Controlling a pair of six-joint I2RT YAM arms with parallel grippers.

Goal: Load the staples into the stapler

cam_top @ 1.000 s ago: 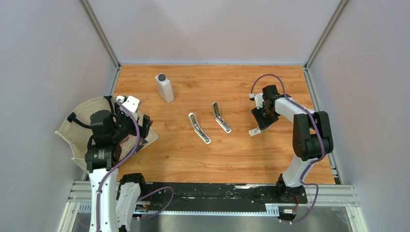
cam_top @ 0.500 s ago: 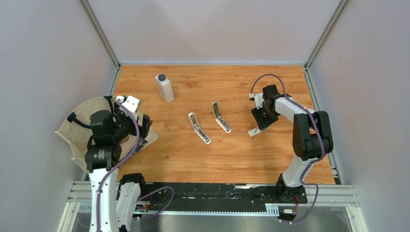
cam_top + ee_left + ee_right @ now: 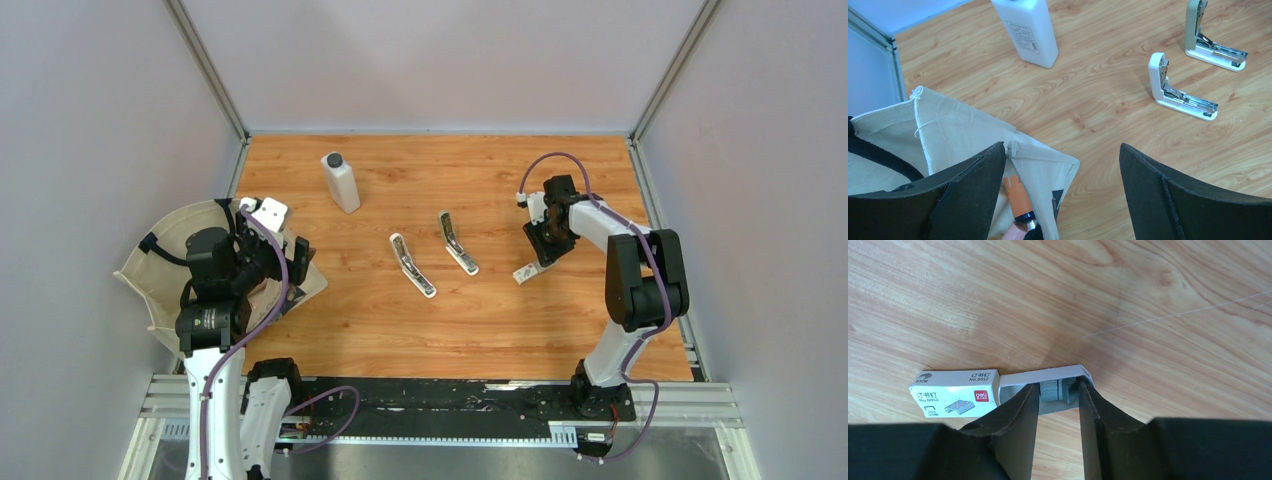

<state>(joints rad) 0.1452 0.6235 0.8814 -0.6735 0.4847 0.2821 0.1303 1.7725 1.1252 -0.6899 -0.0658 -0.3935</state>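
While left gripper [image 3: 1063, 160] hangs wide spread over canvas bag [image 3: 948, 125] near left, right gripper [image 3: 1058, 395] sits low on table [image 3: 480, 320]. Its fingers are narrow, either side of staples [image 3: 1052, 390] in tray of white box [image 3: 955, 395]; pinching or not, cannot tell. White stapler [image 3: 412, 265] and olive stapler [image 3: 457, 243] lie open mid-table; bottle [image 3: 341, 182] beyond.

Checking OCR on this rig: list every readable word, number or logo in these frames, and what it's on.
"订书钉": staple box, printed twice.
"No.0012": same box, beside or under each of those.
"deli": red logo on the box.
Small print at the box's top left corner: too small to be sure.
Bottle label: print too small to read.
White stapler, green stapler: no text visible.
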